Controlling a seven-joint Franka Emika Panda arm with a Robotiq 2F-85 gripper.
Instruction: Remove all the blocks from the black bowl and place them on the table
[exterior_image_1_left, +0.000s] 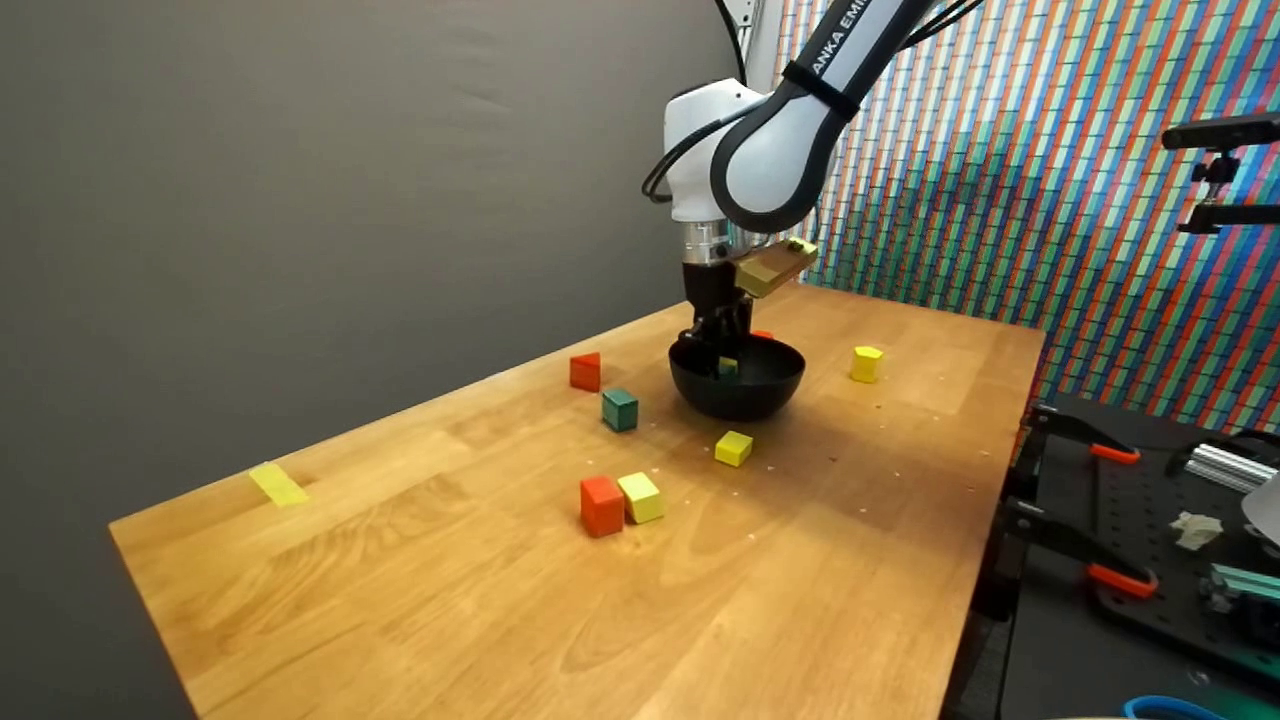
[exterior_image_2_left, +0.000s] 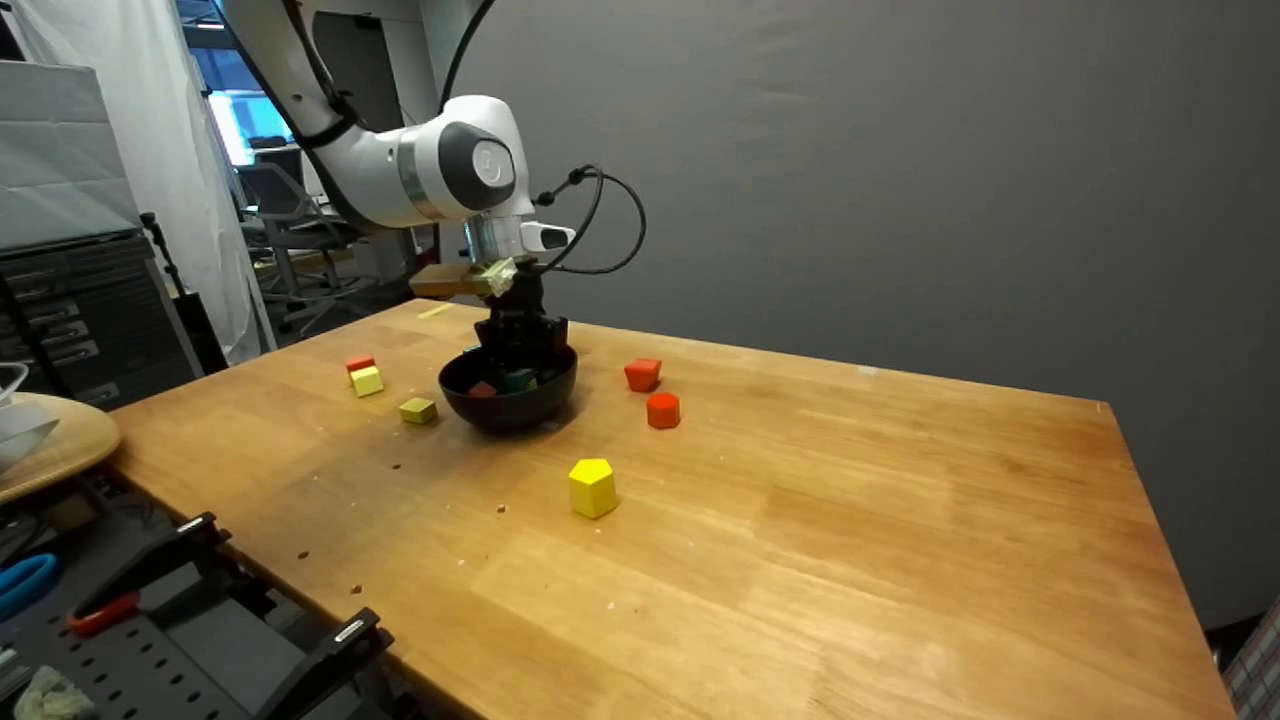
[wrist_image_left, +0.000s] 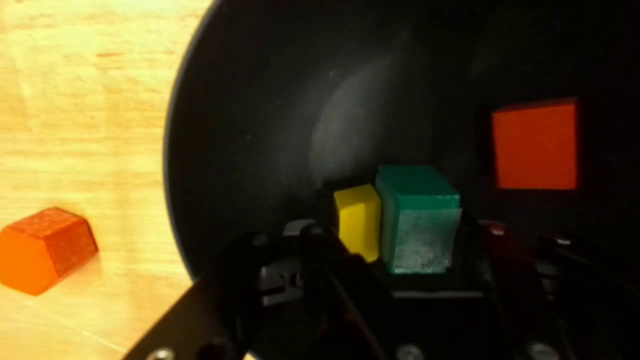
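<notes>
Jaws in round black bowl (exterior_image_1_left: 738, 399), astride small yellow block (wrist_image_left: 358, 220) and green cuboid block (wrist_image_left: 419, 220); can't tell if clamped; square-faced red block (wrist_image_left: 536, 146) in bowl too, apart

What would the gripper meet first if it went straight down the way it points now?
Probably the floor of the black bowl: in the wrist view, the gripper appears to straddle the green block and yellow block. Depth beneath is unclear.

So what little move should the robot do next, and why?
Maybe squeeze the end effector gently inward: its fingers stand on either side of the yellow block and green block in the black bowl, so it might pinch both. I can't tell whether it touches them.
</notes>
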